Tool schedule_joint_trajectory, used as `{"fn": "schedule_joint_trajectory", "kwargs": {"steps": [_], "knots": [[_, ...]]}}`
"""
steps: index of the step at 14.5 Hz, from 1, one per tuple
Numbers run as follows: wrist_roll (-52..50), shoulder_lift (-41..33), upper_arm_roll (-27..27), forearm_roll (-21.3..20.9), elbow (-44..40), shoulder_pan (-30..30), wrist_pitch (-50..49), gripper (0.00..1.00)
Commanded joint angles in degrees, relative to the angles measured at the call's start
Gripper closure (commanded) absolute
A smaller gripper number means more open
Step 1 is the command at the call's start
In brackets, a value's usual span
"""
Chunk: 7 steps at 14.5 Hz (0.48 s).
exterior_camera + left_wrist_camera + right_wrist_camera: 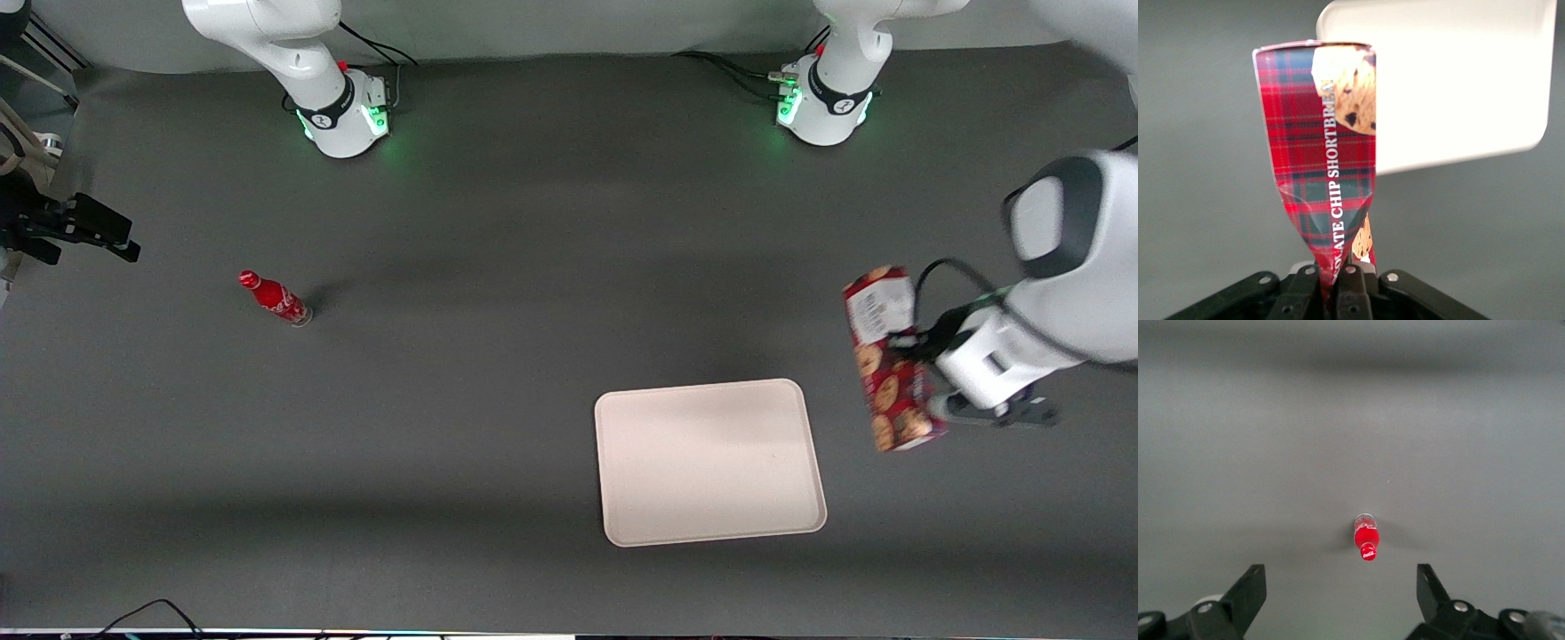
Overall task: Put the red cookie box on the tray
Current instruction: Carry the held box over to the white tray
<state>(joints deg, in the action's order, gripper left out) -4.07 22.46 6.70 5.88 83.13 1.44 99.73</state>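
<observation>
While the tool point(1336, 283) pinches it, the red cookie box point(889, 360) hangs beside the tray point(711, 524).

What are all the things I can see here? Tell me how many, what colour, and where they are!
red cookie box: one, dark red tartan with cookie pictures and a white end, held up in the air beside the tray, at the working arm's end of the table; squashed where it is pinched.
tray: one, cream-white, lying flat on the table, nothing on it.
small bottle: one, red, standing on the table toward the parked arm's end.
table: one, dark grey, under everything.
cables: black, by the arm bases.
grippers: two, black jaws; one on a white arm, shut on the box, in the air beside the tray, and one open at the parked arm's end.
</observation>
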Motion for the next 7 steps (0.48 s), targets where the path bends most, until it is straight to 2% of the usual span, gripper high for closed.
{"fn": "schedule_joint_trajectory", "kwargs": {"steps": [1,3,7], "knots": [[-7.26,14.17,4.01,-2.36,-8.07,0.32,10.0,1.0],[-6.39,18.92,4.02,-2.63,-8.07,0.41,15.73,1.0],[-6.12,24.56,4.11,-9.3,-7.64,0.41,21.64,1.0]]}}
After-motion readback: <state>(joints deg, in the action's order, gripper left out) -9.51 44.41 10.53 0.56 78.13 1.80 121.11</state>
